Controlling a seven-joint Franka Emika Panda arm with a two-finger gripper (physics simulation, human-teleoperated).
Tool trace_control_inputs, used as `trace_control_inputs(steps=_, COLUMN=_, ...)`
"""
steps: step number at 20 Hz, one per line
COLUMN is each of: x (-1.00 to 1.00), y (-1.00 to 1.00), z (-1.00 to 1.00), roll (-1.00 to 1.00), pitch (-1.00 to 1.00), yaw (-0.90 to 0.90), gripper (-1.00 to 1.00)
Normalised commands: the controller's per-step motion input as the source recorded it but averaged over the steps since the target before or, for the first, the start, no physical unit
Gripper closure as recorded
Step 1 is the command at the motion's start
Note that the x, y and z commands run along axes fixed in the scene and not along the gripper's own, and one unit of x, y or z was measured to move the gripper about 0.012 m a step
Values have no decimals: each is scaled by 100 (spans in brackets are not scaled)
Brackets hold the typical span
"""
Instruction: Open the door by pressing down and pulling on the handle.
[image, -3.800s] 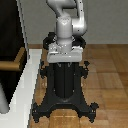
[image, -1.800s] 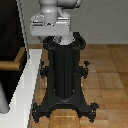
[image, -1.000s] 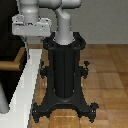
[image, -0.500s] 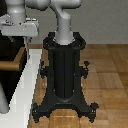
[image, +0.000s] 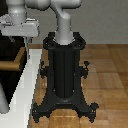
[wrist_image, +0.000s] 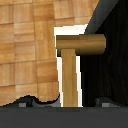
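Note:
The door is a dark panel at the exterior view's left, set in a white frame. The tan L-shaped handle sticks out from it. My gripper hangs just above the handle's bend, with one grey finger pointing down at it. In the wrist view the handle lies against the dark door, and its long bar runs between my fingertips. The gripper is open and is not touching the handle.
The black robot pedestal stands in the middle on a wooden floor, to the exterior view's right of the door frame. The grey arm reaches from the pedestal over to the door.
The arm has swung from above the pedestal toward the exterior view's left. The gripper now sits over the door handle. The door and handle have not moved.

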Motion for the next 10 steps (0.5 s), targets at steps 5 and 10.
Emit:
trace_control_inputs(steps=5, x=0, y=0, z=-40, roll=0, pitch=0, yaw=0, gripper=-100)
trace_control_inputs(steps=10, x=60, y=0, z=0, roll=0, pitch=0, yaw=0, gripper=-100)
